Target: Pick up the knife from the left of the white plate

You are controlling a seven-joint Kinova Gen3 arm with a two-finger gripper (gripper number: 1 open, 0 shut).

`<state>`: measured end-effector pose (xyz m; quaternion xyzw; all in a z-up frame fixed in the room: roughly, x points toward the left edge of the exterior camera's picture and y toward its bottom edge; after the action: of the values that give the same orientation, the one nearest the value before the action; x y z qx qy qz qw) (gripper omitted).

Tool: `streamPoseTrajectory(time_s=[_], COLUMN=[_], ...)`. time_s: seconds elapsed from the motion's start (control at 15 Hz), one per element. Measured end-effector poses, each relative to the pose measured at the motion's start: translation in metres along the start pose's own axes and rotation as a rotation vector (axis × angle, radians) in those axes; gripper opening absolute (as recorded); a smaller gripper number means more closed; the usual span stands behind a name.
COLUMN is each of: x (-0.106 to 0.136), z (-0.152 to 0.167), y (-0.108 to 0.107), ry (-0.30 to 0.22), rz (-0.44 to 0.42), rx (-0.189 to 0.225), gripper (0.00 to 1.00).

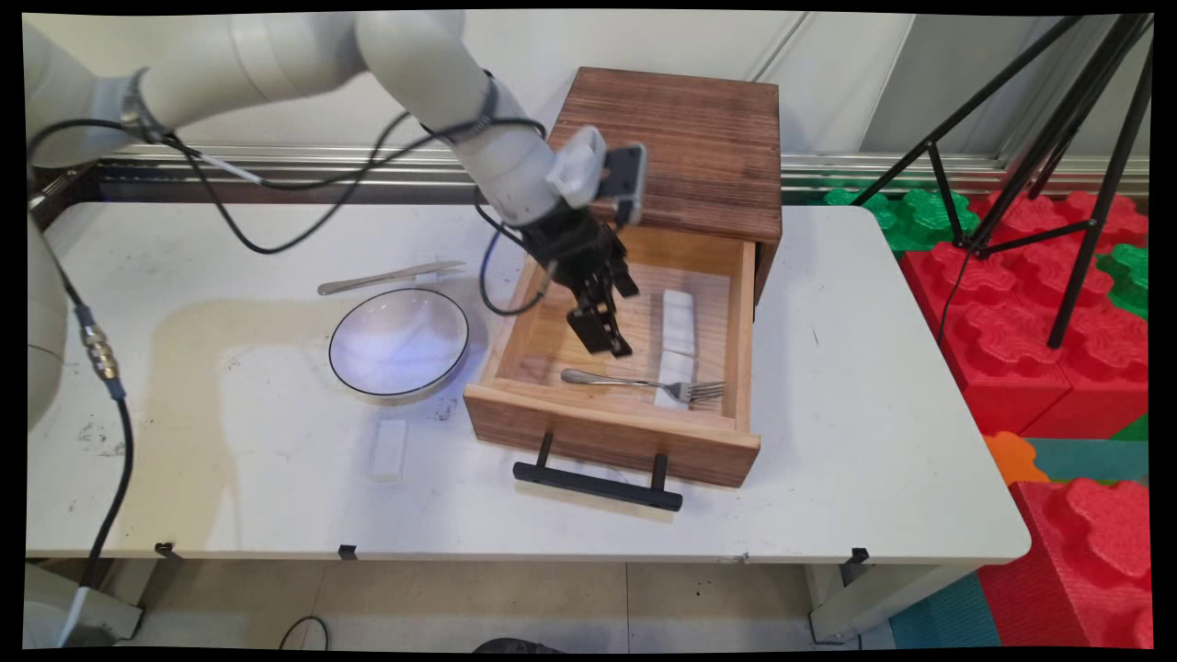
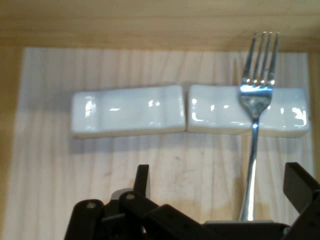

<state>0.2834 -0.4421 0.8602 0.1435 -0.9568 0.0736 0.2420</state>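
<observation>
White table (image 1: pixel 828 441) stood before a pale wall, with red and green foam blocks (image 1: pixel 1057 303) and a black tripod (image 1: pixel 1039 156) off its right side. From the main view, a dark wooden cabinet (image 1: pixel 680 147) sat at the table's far edge, its light wooden drawer (image 1: pixel 607 432) pulled out toward the near edge, black handle (image 1: pixel 598 485) in front. The gripper (image 1: pixel 609 342) hung inside the drawer, just above a fork (image 1: pixel 644 383) that lay along the drawer's front wall, tines toward the right. Two white rests (image 1: pixel 679 322) lay end to end along the drawer's right side, the nearer one under the fork's tines. Left of the drawer sat a white bowl (image 1: pixel 399 343) with a dark rim, a knife (image 1: pixel 386 277) beyond it, and another white rest (image 1: pixel 388 449) nearer the table's front edge. From the hand view, the gripper (image 2: pixel 215 195) stood wide open and empty, one finger at each side of the fork (image 2: pixel 256 125) handle, not touching it; the fork's neck crossed the right one of the two rests (image 2: pixel 127 111).
</observation>
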Motion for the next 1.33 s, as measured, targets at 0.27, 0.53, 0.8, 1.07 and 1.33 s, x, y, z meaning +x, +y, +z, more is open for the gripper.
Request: streamPoseTrajectory(time_s=[0.27,0.53,0.8,1.07,1.33], x=[-0.008,-0.033,-0.064,-0.109,-0.141], z=[-0.034,-0.092,-0.133,-0.172,-0.191], y=[0.001,0.010,0.022,0.040,0.048], ry=[0.005,0.002,-0.024,-0.078,-0.132], rz=[-0.036,-0.116,-0.169,-0.239,-0.297], rx=[0.057,0.146,0.196,0.229,0.258], gripper=[1.00,1.00,1.00,1.00,1.00])
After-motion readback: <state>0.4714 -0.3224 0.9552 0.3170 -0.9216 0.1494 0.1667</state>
